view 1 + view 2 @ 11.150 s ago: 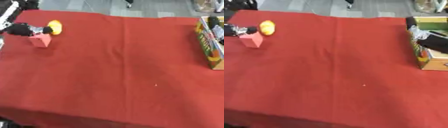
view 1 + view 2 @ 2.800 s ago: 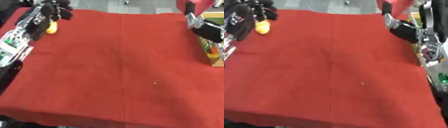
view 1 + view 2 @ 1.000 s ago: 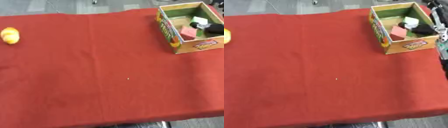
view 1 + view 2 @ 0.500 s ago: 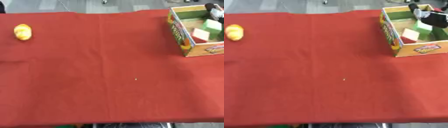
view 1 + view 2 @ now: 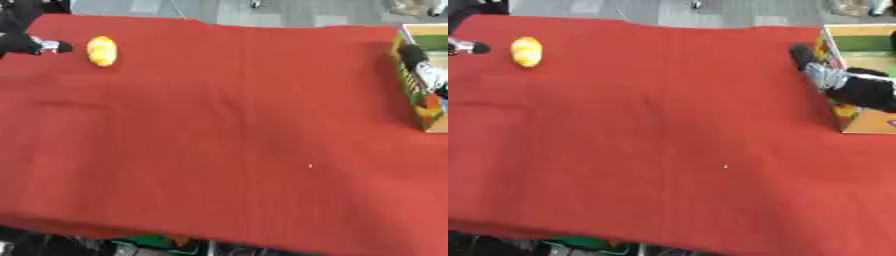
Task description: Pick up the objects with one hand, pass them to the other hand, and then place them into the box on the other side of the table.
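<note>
A yellow rounded object (image 5: 101,50) lies on the red cloth at the far left. My left hand (image 5: 24,36) comes in from the upper left corner, and one straight finger (image 5: 54,47) ends just left of the object, apart from it. The box (image 5: 857,33), with a green inside and printed walls, stands at the right edge, partly cut off. My right hand (image 5: 852,86) lies over the box's left wall with its fingers stretched toward the table's middle, holding nothing. What is inside the box is hidden by the hand.
The red cloth (image 5: 236,125) covers the whole table, with a small white speck (image 5: 725,166) right of centre. Grey floor shows beyond the far edge, and the near edge runs along the bottom of both views.
The camera has swung left, so the box slid to the right edge. My left hand has come into view beside the yellow object. My right hand now reaches out over the box's left wall.
</note>
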Controlling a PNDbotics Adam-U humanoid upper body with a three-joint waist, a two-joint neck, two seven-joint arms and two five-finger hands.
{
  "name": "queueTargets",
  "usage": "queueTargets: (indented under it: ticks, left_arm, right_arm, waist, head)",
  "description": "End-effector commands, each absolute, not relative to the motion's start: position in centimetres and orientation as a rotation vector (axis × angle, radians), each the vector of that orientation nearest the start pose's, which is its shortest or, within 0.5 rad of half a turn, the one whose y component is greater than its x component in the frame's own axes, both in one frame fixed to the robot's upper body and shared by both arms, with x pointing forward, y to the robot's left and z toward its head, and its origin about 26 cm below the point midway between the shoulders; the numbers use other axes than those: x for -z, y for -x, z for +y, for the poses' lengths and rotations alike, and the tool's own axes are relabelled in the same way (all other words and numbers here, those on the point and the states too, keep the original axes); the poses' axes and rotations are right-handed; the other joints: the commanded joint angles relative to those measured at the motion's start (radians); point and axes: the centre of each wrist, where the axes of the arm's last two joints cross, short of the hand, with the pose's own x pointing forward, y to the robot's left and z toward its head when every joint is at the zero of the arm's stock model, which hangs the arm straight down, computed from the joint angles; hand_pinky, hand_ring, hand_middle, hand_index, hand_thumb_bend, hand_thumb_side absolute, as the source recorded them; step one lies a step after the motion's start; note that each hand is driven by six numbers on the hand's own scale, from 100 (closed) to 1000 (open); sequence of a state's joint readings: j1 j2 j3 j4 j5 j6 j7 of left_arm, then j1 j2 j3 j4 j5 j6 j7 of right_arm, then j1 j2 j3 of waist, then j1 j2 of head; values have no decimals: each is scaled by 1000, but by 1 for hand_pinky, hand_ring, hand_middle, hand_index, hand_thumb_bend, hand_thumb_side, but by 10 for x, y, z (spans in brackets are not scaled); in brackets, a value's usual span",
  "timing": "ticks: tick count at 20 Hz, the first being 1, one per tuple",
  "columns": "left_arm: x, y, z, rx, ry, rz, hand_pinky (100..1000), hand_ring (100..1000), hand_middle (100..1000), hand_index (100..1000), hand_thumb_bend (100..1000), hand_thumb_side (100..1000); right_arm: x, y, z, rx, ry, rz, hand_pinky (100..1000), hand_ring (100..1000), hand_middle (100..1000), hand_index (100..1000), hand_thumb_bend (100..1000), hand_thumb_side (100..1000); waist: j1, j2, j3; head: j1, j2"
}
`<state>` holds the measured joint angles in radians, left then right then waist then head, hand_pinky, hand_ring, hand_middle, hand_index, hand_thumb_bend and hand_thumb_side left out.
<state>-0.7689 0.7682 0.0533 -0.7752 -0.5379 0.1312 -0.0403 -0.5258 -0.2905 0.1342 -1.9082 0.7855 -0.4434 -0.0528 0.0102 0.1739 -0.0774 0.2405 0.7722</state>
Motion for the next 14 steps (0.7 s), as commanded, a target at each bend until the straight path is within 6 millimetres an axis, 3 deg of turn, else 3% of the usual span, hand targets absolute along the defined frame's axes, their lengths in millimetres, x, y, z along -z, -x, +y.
queueTargets:
  ticks: [1,6,14]
  left_arm:
    - [-179,-425,478,469,-1151,-1153,750,693,693,827,1000,456]
    - [-158,-439,455,481,-1119,-1132,745,686,688,824,1000,451]
    - [-149,-448,438,388,-1270,-1073,734,673,676,813,965,402]
  right_arm:
    - [-240,-317,-185,1128,-745,2884,845,833,851,943,378,455]
    - [-236,-312,-168,1112,-586,2923,838,823,840,939,362,459]
    - [-231,-306,-151,1184,-381,2895,835,818,834,938,339,469]
  waist:
    - [1,-10,-6]
    - [-7,-5,-20]
    - [-13,5,-30]
  head:
    - [27,-2]
    - [50,-2]
    - [63,-2]
